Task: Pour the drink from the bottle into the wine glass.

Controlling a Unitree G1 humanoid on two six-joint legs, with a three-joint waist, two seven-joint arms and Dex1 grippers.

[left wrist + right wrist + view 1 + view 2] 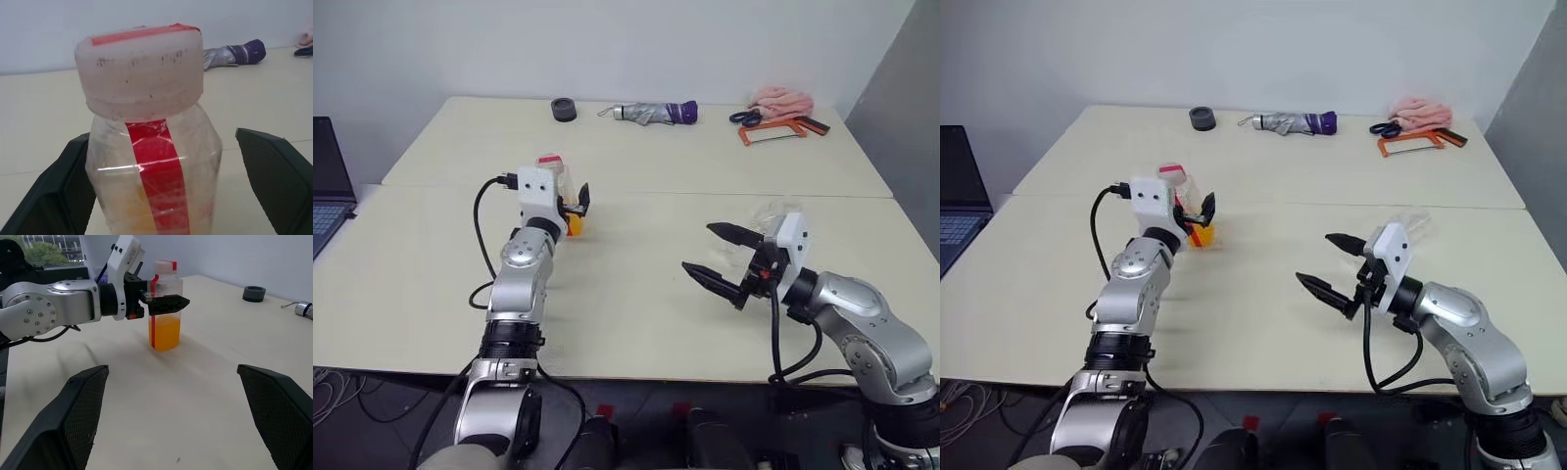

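orange drink (165,332) fills the bottle's (165,308) lower half, so the open left claw (159,301) straddling it, gripping nothing, should close squarely.

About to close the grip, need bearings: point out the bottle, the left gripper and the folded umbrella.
bottle (165,328): right wrist view, on its orange-filled lower body.
left gripper (161,181): left wrist view, midway between its fingertips, either side of the bottle.
folded umbrella (651,113): left eye view, on its grey middle.

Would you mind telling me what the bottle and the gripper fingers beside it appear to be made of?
The bottle looks like thin clear plastic: see-through, glossy, slightly creased walls. The left gripper's fingers seem matte black plastic, with finely textured, possibly rubbery inner pads.
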